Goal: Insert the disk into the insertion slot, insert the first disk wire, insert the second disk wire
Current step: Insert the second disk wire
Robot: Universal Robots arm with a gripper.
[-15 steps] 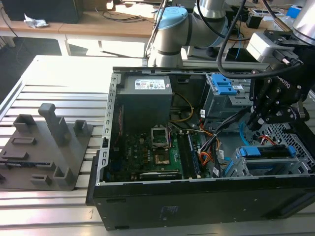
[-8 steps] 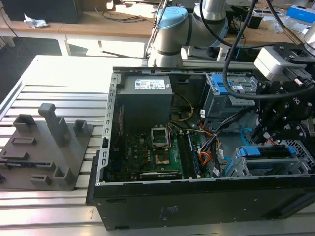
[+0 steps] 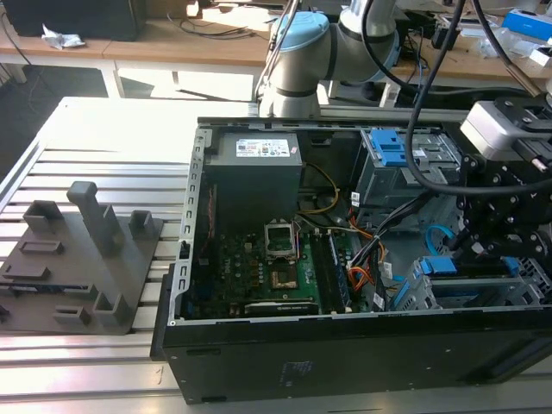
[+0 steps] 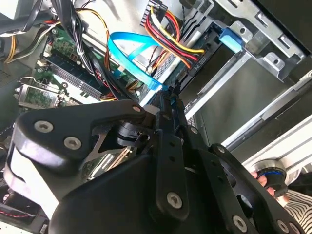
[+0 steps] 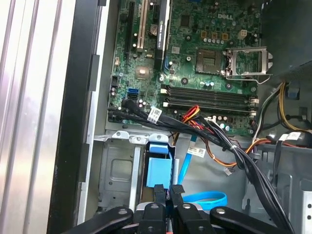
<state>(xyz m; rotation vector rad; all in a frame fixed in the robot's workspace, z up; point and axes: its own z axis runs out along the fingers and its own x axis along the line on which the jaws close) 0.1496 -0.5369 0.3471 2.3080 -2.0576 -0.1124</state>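
PC case point(image 3: 345, 345) open on bench point(image 3: 86, 379), gripper point(image 5: 165, 192) down in the drive cage point(image 3: 483, 293) at 3 o'clock of the board point(image 5: 204, 53), jaws pinched narrow on the blue wire point(image 4: 127, 48) end, likely to seat it; first wrist view adds the disk's blue carrier point(image 5: 159, 168).

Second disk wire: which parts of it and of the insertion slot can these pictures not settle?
- Second wrist view: the second disk wire runs behind the gripper, which hides its plug.
- Exterior view: the gripper covers part of the insertion slot.
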